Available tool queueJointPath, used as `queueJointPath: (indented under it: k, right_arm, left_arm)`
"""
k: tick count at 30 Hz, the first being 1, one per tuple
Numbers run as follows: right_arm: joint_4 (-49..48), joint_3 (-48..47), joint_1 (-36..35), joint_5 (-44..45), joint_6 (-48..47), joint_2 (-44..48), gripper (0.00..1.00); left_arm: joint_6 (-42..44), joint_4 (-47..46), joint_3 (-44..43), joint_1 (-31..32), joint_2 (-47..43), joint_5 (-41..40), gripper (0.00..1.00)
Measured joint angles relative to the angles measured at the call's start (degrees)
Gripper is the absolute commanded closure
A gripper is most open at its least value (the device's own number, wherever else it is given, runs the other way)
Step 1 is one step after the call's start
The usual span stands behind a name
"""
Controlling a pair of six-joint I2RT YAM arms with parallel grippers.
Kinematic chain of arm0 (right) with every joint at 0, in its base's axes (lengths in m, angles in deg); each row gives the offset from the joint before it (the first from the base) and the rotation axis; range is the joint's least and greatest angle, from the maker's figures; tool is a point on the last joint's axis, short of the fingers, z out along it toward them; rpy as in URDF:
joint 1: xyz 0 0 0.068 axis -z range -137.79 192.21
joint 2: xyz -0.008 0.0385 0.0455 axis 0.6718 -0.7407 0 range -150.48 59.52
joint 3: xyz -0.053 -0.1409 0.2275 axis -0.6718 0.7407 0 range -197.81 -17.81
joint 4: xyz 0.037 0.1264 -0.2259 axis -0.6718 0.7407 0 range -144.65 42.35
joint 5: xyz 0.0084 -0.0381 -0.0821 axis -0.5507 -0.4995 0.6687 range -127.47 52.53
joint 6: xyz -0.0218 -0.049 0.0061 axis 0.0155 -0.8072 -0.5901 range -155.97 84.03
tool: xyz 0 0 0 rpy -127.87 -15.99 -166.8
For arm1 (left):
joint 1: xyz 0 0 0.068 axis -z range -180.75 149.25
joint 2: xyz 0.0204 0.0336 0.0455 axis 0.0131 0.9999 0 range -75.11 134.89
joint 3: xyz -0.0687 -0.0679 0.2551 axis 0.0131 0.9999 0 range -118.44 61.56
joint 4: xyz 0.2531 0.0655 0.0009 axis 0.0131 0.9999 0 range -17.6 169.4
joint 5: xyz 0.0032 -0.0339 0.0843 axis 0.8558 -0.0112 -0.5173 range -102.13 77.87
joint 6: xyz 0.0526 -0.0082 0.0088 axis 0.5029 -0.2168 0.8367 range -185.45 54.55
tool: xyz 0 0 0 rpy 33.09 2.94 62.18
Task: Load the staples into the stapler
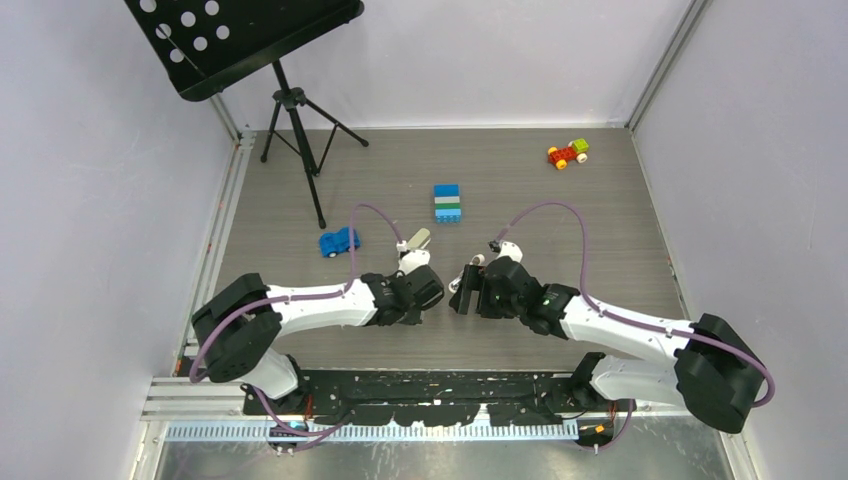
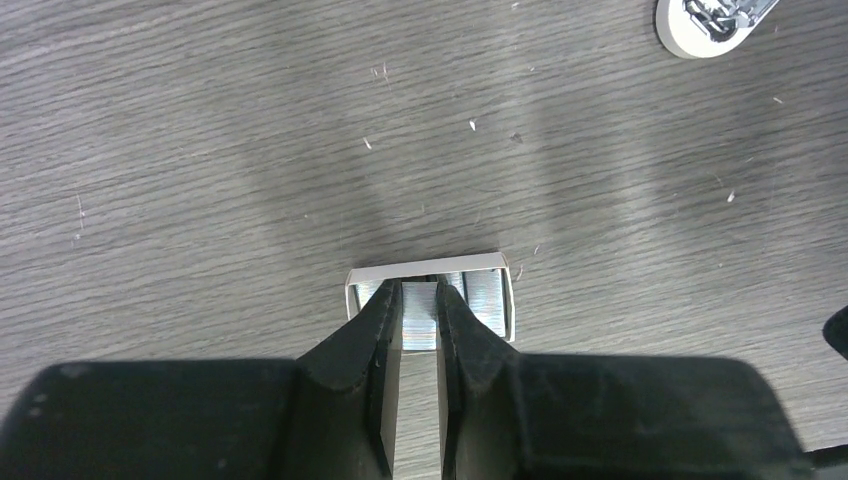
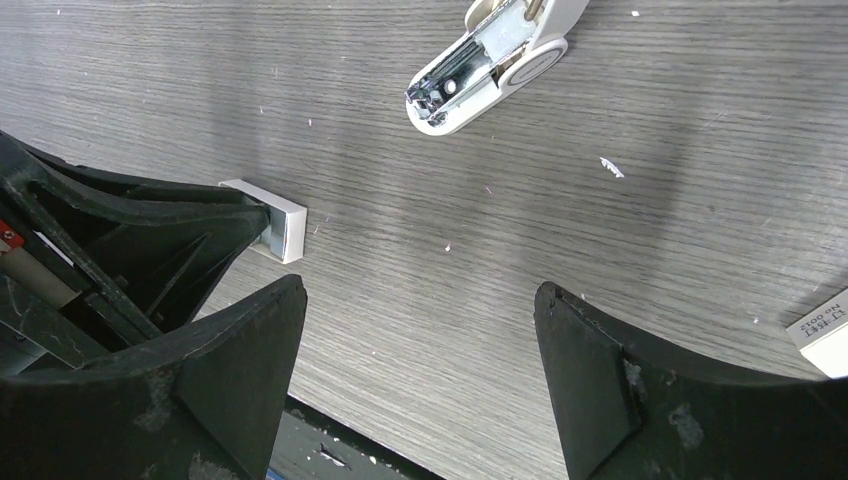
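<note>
My left arm point(image 1: 310, 305) and right arm point(image 1: 620, 325) reach low and inward, wrists nearly facing, my left gripper point(image 2: 418, 292) pinched narrow on the staples point(image 2: 420, 322), my right gripper point(image 3: 418, 295) spread wide.

The staples point(image 2: 487, 300) are silvery strips lying side by side in a tiny white open box point(image 2: 425, 268), flat on the grey bench point(image 2: 200, 150). The middle strip is nipped between the tips of the left gripper point(image 2: 420, 298). Farther out, apart from the box, lies the stapler point(image 3: 485, 70), swung open. Its white base shows a bare metal channel, and its beige-grey top is angled up.
</note>
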Motion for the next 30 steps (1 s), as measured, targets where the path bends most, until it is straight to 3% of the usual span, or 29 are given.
queueJointPath:
  k: [17,30]
  right_arm:
    - [1.81,0.26,0.0,1.95,-0.28,3.67,0.11]
    - [8.0,0.87,0.0,12.66,-2.45,13.88,0.02]
  left_arm:
    - [3.32,-1.6,0.15,0.72,-7.21,-2.12,0.92]
    - [18.53,-25.9,7.85,0.72,-11.43,3.37,0.95]
